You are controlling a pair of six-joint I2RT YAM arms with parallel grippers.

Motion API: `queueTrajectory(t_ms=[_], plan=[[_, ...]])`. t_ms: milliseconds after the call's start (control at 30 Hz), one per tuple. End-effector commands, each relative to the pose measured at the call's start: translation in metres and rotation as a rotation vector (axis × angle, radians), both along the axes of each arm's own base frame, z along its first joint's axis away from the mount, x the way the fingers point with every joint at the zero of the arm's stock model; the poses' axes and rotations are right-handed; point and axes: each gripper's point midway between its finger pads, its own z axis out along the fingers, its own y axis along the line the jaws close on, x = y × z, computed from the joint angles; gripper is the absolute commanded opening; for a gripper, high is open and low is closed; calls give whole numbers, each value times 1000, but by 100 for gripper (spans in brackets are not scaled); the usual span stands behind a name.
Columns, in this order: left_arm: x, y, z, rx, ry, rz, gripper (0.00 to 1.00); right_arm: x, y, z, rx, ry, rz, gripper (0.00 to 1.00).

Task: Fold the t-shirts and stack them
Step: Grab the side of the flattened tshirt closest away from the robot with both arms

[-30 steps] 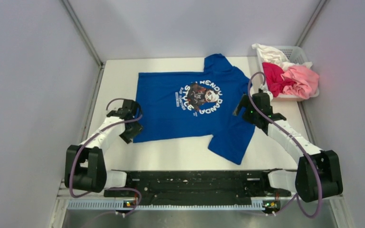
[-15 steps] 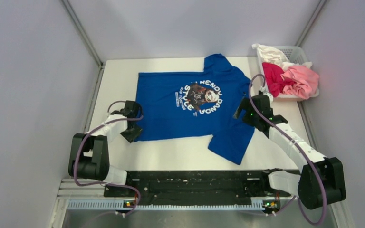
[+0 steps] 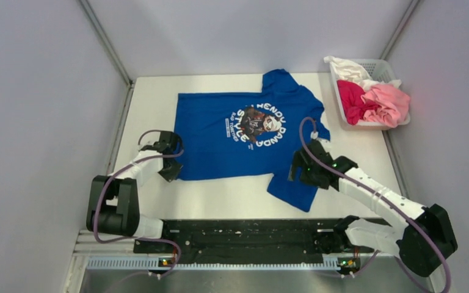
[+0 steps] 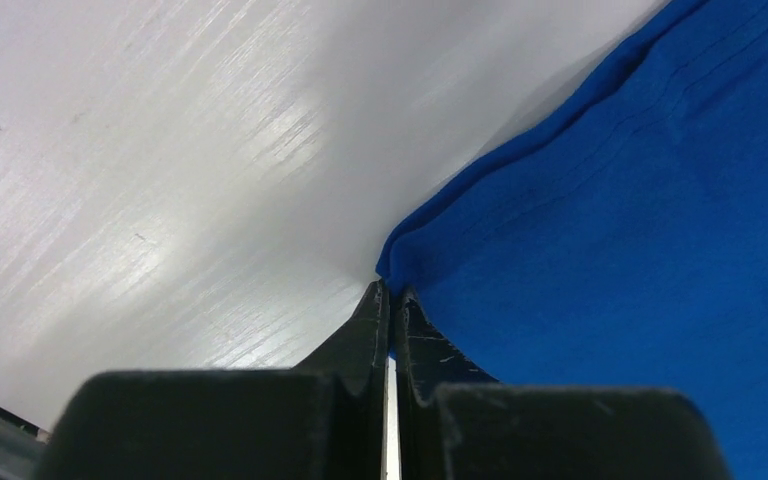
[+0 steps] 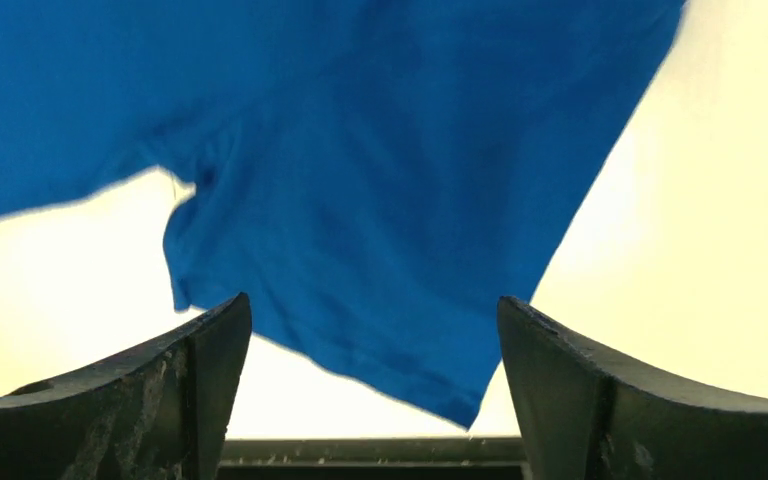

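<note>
My left gripper (image 4: 390,295) is clenched on the near left hem corner of the blue t-shirt (image 3: 214,152), which lies spread flat on the table (image 3: 152,97). My right gripper (image 5: 372,305) is spread wide, directly above the shirt's near sleeve.

Left hand (image 4: 388,298) is low, pinched on the blue t-shirt (image 4: 610,250) corner; right hand (image 5: 375,330) hovers, fingers spread wide.

Royal blue t-shirt (image 3: 210,137) bears white lettering (image 3: 281,125); magenta tee (image 3: 349,101), pink tee (image 3: 389,101), white basket (image 3: 383,69).
</note>
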Motion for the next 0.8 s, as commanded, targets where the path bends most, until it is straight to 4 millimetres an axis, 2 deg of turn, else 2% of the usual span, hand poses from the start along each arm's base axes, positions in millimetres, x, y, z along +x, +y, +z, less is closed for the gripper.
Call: queueTrajectory(t_ms=[0,100,233,300,400,433,500,533,633,767], plan=[[-18,9,4,32,21,17,0,-58,15,-19,7,153,-20,88],[-20,8,6,28,21,14,0,-78,25,-33,-14,217,23,81],[-21,9,4,31,28,14,0,-81,20,-55,-113,262,43,72],[-21,9,3,30,32,13,0,-82,28,-63,-90,281,53,64],[-22,9,4,33,33,15,0,-95,32,-78,-43,338,48,54],[-23,10,4,35,32,17,0,-100,29,-81,-53,353,35,44],[-25,11,4,37,30,22,0,-109,17,-84,-95,375,7,11],[-27,11,4,38,31,23,0,-113,13,-85,-111,384,-1,0],[-34,14,6,50,40,37,0,-127,14,-79,-116,407,22,0],[-57,23,10,88,87,78,0,-154,25,-65,-112,446,76,0]])
